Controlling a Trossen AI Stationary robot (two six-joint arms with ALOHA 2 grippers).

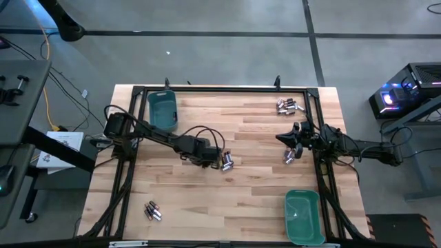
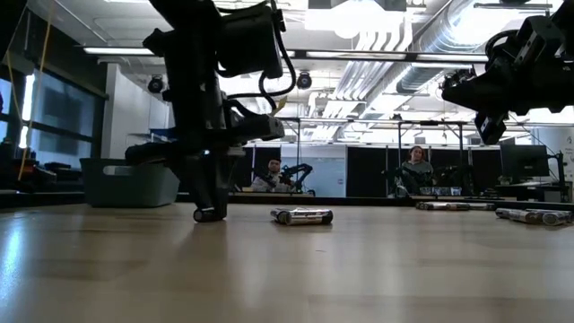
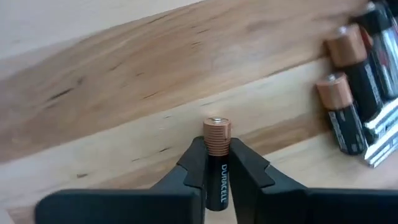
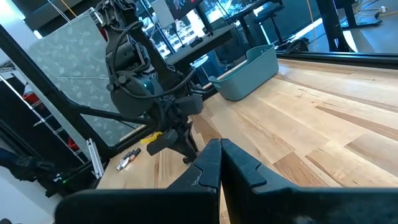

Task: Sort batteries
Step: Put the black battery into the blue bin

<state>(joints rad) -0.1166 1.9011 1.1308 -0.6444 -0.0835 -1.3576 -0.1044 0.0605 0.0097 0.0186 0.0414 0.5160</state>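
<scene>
**Left pincer closed on one cell at mid-counter**

The left pincer (image 3: 216,171) stood near the middle of the counter (image 1: 227,200), its tips down on the wood. The left wrist view showed its two dark fingers (image 3: 194,163) pressed against a single black cell (image 3: 216,163) with a copper-coloured end, the cell lying lengthwise between them. Just beside it lay a small cluster (image 3: 360,81) of black-and-copper and silvery cells; in the high view this cluster (image 1: 227,160) sat right at the pincer's tip.

The right pincer (image 4: 219,157) hung above the counter near its right edge, its fingers shut together with nothing between them. A few cells (image 1: 290,156) lay on the wood under it. A further pile (image 1: 289,106) lay near the far right corner, and another group (image 1: 152,211) near the front left.

Two teal bins were on the counter: one (image 1: 162,110) at the far left, one (image 1: 304,216) at the front right. No cells lay inside them.

In the low view, two people (image 2: 414,170) sat in the room beyond the counter.
</scene>
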